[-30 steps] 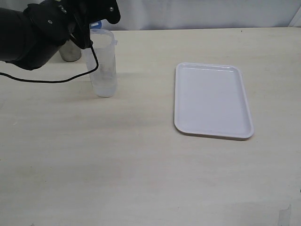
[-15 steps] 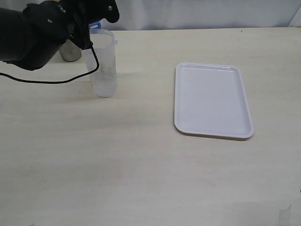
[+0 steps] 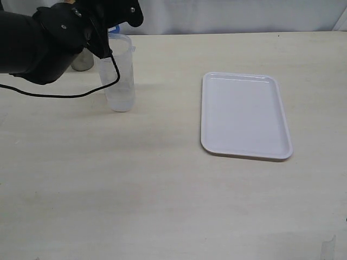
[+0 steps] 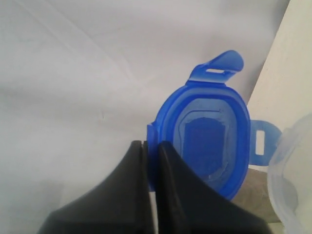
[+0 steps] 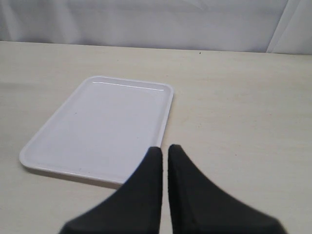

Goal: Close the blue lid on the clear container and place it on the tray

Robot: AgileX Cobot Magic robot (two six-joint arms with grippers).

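Clear container (image 3: 120, 81) well left of tray (image 3: 244, 116), both on table (image 3: 162, 189)

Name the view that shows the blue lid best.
The left wrist view: the blue lid is close, inner face and flaps clear, its edge pinched in the left gripper. The exterior view shows only a blue sliver behind the arm, above the clear container. The right wrist view misses it.

Black left arm (image 3: 49, 43) comes in from the far left, its end at the mouth of the clear container (image 3: 121, 81). Container upright on the table (image 3: 162, 195), far left. Sliver of blue lid (image 3: 114, 28) shows at the arm's tip, by the far rim. Black cable (image 3: 81, 96) loops across the container's front. Grey cup (image 3: 81, 61) behind the arm, mostly hidden. White tray (image 3: 244, 116) lies flat at right, well apart from the container.
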